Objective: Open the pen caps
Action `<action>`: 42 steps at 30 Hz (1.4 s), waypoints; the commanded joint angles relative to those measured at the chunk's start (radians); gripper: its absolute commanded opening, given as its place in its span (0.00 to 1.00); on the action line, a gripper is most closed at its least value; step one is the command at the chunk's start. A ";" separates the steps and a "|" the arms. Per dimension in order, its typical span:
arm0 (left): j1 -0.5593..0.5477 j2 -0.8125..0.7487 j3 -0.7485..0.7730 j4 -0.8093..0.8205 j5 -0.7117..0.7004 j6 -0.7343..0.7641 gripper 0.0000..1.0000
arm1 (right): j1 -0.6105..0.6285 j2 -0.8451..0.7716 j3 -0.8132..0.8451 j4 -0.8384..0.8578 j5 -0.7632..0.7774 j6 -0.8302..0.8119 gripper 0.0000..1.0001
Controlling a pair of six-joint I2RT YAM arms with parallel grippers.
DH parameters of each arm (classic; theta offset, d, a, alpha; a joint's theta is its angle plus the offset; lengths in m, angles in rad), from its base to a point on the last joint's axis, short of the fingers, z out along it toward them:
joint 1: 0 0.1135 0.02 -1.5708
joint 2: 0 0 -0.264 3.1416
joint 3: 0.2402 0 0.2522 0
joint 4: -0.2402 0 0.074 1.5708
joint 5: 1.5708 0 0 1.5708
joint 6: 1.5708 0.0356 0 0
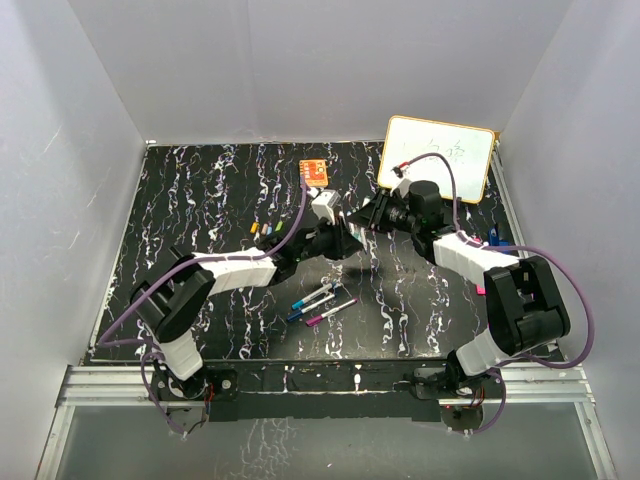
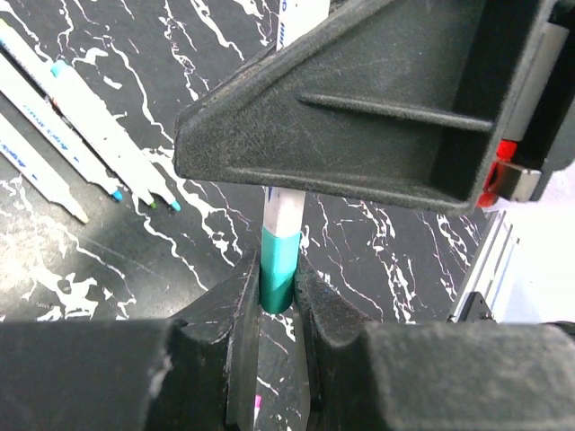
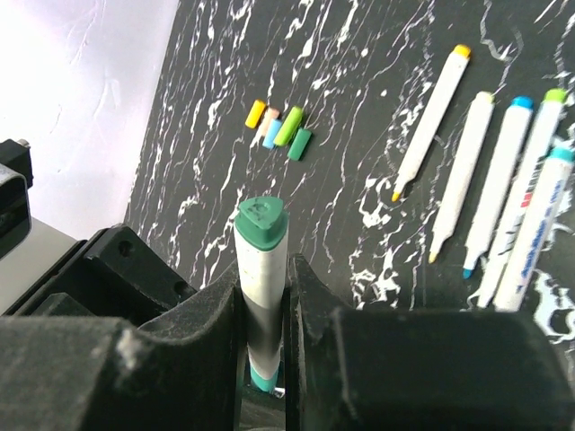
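Teal cap (image 2: 277,262) sits clamped in the left pincer (image 2: 277,301), fitted on its pen (image 3: 260,278). The right pincer (image 3: 262,332) grips that pen's white barrel, and both hold it over the bench (image 1: 200,200). Five loose caps (image 3: 280,126) lie clustered there, with uncapped pens (image 3: 467,171) side by side nearby.

The left pincer (image 2: 277,301) clamps a teal cap (image 2: 278,265) on a pen (image 2: 282,208); loose pens (image 2: 94,135) lie on the bench (image 2: 386,256).
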 commanded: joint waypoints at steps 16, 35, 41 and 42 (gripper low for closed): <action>0.003 -0.327 -0.313 -0.185 0.026 -0.088 0.00 | -0.015 0.009 0.164 0.182 0.219 -0.003 0.00; 0.196 0.057 0.270 -0.766 -0.364 0.278 0.00 | -0.019 0.046 0.315 -0.517 0.266 -0.372 0.00; 0.200 0.161 0.390 -0.811 -0.429 0.319 0.00 | -0.019 0.032 0.284 -0.539 0.285 -0.398 0.00; 0.199 0.175 0.401 -0.816 -0.433 0.324 0.00 | -0.018 0.032 0.280 -0.540 0.286 -0.398 0.00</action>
